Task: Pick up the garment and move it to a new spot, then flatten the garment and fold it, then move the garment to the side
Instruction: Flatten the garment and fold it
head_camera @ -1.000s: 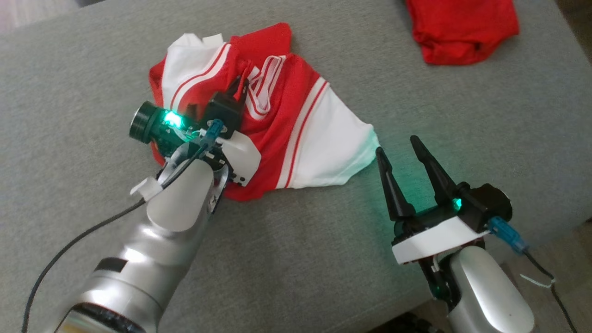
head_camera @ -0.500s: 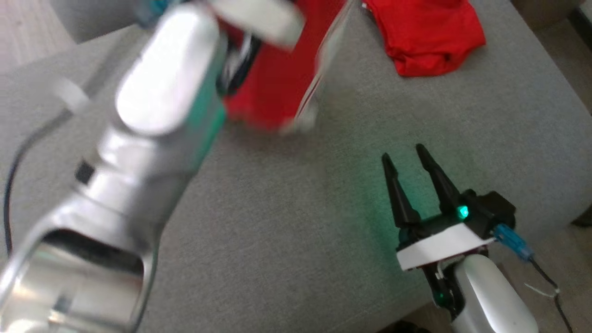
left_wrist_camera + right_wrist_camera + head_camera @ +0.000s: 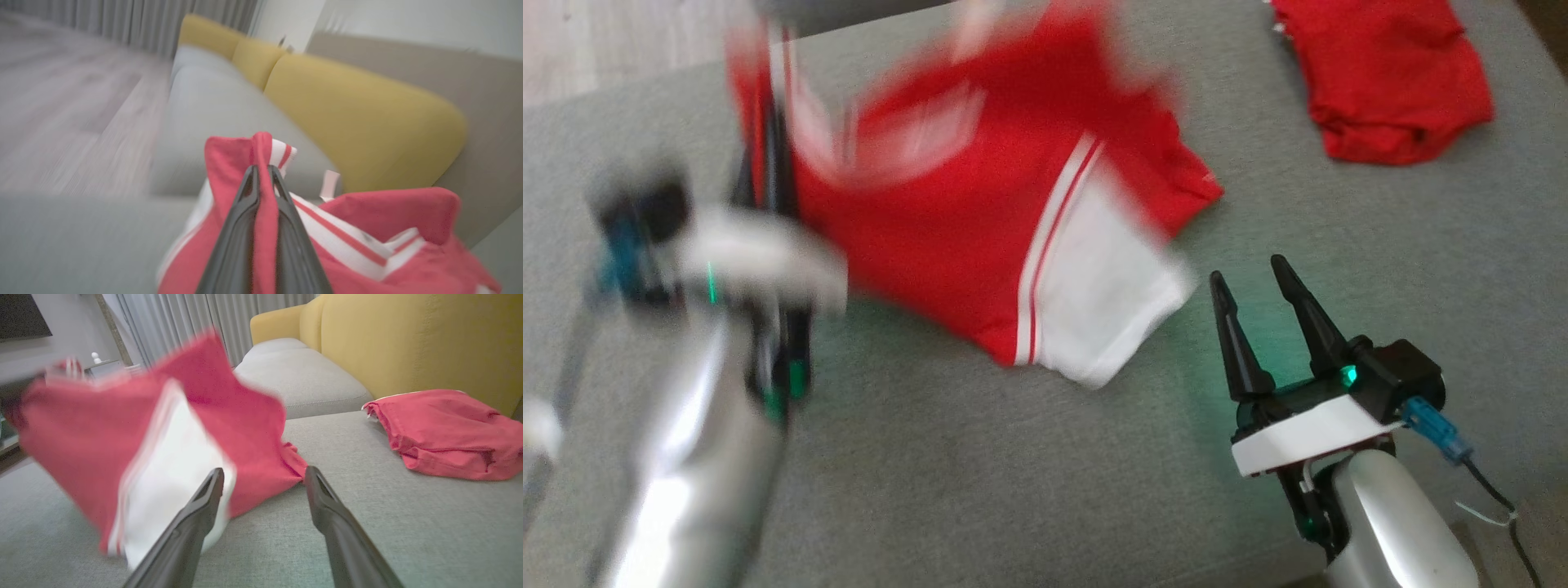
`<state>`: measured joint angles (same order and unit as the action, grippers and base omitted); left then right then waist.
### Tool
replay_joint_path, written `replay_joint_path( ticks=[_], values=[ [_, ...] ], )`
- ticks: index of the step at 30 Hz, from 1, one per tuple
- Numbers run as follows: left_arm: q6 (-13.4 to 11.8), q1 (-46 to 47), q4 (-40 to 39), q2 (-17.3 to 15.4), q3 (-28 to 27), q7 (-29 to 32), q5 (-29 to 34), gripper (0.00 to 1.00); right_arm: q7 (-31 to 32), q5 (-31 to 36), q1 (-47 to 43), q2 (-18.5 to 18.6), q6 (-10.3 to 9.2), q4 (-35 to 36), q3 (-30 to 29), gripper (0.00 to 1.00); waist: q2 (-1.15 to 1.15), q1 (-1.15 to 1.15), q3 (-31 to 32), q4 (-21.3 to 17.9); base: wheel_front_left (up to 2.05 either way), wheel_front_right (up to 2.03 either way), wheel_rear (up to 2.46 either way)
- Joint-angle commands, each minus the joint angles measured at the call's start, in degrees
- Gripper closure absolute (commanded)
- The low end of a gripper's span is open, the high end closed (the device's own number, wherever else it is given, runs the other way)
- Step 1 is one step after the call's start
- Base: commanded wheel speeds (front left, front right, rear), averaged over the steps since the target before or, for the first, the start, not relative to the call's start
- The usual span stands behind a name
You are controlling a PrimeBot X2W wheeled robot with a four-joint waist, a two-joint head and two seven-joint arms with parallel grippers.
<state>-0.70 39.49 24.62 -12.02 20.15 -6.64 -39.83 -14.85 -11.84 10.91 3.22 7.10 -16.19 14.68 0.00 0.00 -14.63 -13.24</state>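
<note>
Grey fabric couch seat (image 3: 1013, 490) takes up most of the head view, with yellow back cushions (image 3: 408, 343) and grey curtains (image 3: 184, 322) behind it in the right wrist view. Pale wood floor (image 3: 61, 102) sits at the left of the left wrist view.

From my station I see the red and white striped garment (image 3: 947, 237) spread across the upper middle of the head view, badly blurred. Its white panel reaches down toward the centre of the frame. My left gripper (image 3: 263, 169) is clamped tight on a red fold of that garment near a striped edge, and the cloth runs between the two dark fingers. In the right wrist view the garment hangs raised at the left of the frame, and a red corner meets the seat near the centre. I cannot tell whether the white corner touches the seat.

My right gripper (image 3: 1248, 269) stands at the lower right of the head view, jaws spread wide and holding nothing, its fingertips just beside the white panel. A folded plain red cloth (image 3: 1388, 82) lies at the upper right, well apart from the garment.
</note>
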Motion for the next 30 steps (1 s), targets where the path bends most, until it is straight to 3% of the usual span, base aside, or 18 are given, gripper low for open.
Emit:
replay_joint_path(
  ticks=[1,6,9,12,14,18,25,28,30],
  values=[
    [0.6,-2.27,1.7,-2.1,-2.46,-1.8,-0.57,0.0,-0.15,0.75,0.6,-0.34,0.39,1.46,1.22,0.0,0.0,0.0,-1.0,1.41,0.0,0.0,0.0],
    [-0.4,-6.64,7.79,-3.13,-3.17,-6.68,1.6,0.0,-0.15,1.05,1.22,-0.25,0.39,1.3,1.16,0.0,0.0,0.0,-1.41,1.89,0.0,0.0,0.0],
    [-4.46,-7.45,6.55,-4.64,-2.05,-8.2,9.31,0.0,-0.15,1.18,1.09,-0.06,0.39,1.42,0.83,0.0,0.0,0.0,-1.29,2.06,0.0,0.0,0.0],
    [-9.5,-8.24,-1.95,-5.59,0.48,-8.32,20.32,0.0,-0.15,1.2,0.72,0.08,0.39,1.75,0.18,0.0,0.0,0.0,-1.81,2.02,0.0,0.0,0.0],
    [-10.51,-8.79,-6.16,-4.98,3.07,-8.33,24.71,0.0,-0.15,1.2,0.51,0.07,0.39,2.0,-0.31,0.0,0.0,0.0,-2.51,1.71,0.0,0.0,0.0],
    [-8.27,-6.39,-9.07,-1.37,12.17,-4.58,30.41,0.0,-0.15,1.01,0.7,-0.07,0.39,2.85,-0.94,0.0,0.0,0.0,-5.68,-0.48,0.0,0.0,0.0],
    [-1.99,-0.95,-4.97,4.61,23.73,7.54,34.88,0.0,-0.15,-0.76,1.72,-0.31,0.39,3.93,-0.88,0.0,0.0,0.0,-10.13,-5.28,0.0,0.0,0.0],
    [0.46,0.73,-3.39,5.77,26.85,10.97,35.71,0.0,-0.15,-2.04,1.8,-0.32,0.39,4.02,-0.46,0.0,0.0,0.0,-10.87,-7.3,0.0,0.0,0.0],
    [0.52,2.07,-2.03,5.52,28.11,14.02,37.28,0.0,-0.15,-2.71,1.72,-0.33,0.39,4.07,-0.21,0.0,0.0,0.0,-11.01,-8.61,0.0,0.0,0.0]
  ],
)
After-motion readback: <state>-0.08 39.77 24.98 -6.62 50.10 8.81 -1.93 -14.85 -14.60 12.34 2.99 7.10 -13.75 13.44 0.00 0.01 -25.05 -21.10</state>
